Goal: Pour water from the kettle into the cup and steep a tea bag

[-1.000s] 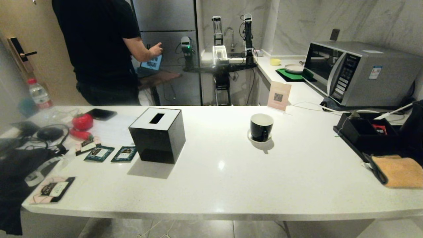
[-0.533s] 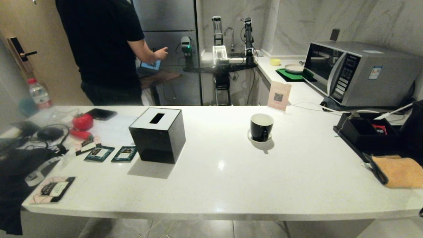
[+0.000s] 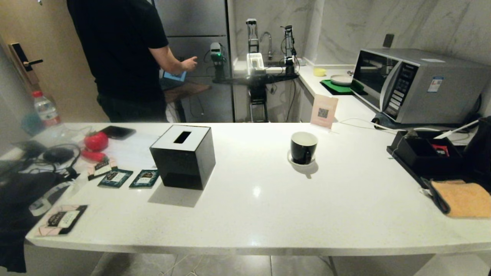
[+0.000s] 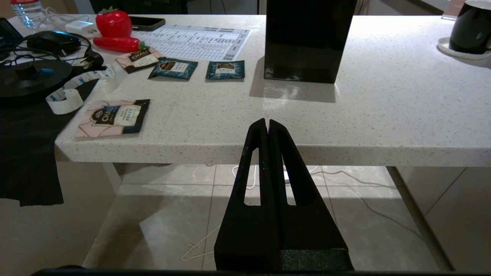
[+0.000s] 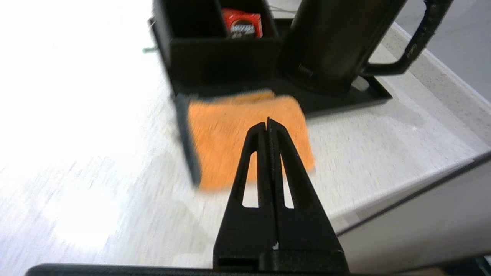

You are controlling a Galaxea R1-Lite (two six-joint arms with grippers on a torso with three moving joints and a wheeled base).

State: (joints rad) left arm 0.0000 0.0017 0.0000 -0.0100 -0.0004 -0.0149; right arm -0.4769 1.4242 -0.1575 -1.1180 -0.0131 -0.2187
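Three task things seen: cup, kettle and tea bags in sachets.
cup [image 3: 303,147]: small glossy black mug, white inside, upright on a small white saucer [image 3: 302,162], mid-counter, right of the tissue box [image 3: 183,156]. Handle faces the near edge, roughly. Inside looks empty as far as the rim lets see.
kettle [image 5: 333,42]: matte black, tall rounded body, upright, long axis vertical. Handle [image 5: 415,41] sticks out toward the counter's right end. Stands on a black tray [image 5: 345,97] at the far right of the counter [image 3: 268,207].
hidden: kettle top, lid and spout cut off in the right wrist view; head view shows only a dark sliver at the right edge. Right wrist view is smeared.
cloth [image 5: 245,140]: orange, flat, just in front of the tray, partly behind the right gripper.
left gripper [image 4: 267,123]: jaws pressed together, holding nothing, held higher than the counter top, in front of the counter edge.
right gripper [image 5: 267,123]: jaws pressed together, empty, short of the cloth, pointed toward the kettle.
sachets [image 3: 130,178]: flat teal packets left of the tissue box.
person [image 3: 122,57]: in black, behind the counter, back turned.
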